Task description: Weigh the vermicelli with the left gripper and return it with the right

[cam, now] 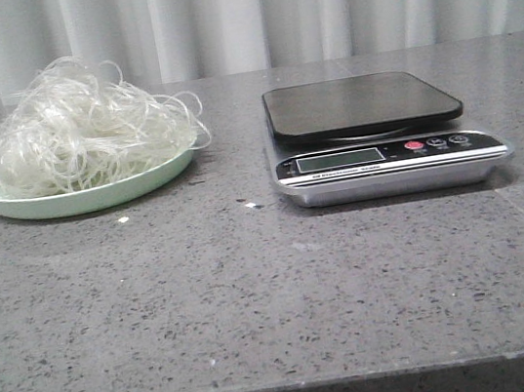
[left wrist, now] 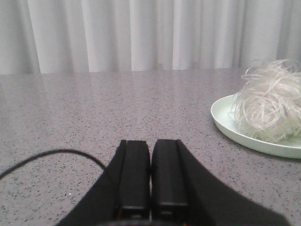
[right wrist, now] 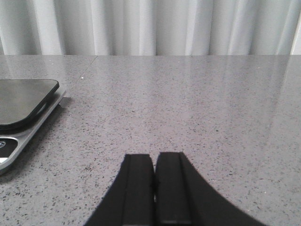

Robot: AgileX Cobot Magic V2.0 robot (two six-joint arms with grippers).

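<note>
Black left end effector (left wrist: 150, 188) closed above table (left wrist: 94, 117)

Whitish translucent vermicelli (cam: 84, 124), pale green plate (cam: 6, 200), black-topped silver scale (cam: 371, 130), grey speckled table (cam: 257, 295).

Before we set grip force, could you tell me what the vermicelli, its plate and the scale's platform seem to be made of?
Vermicelli: thin translucent whitish strands, likely dry glass noodle.
Plate: pale green, smooth, matte; plastic or ceramic, unclear.
Scale platform: dark, glossy, reflective; probably glass or polished plastic.
</note>
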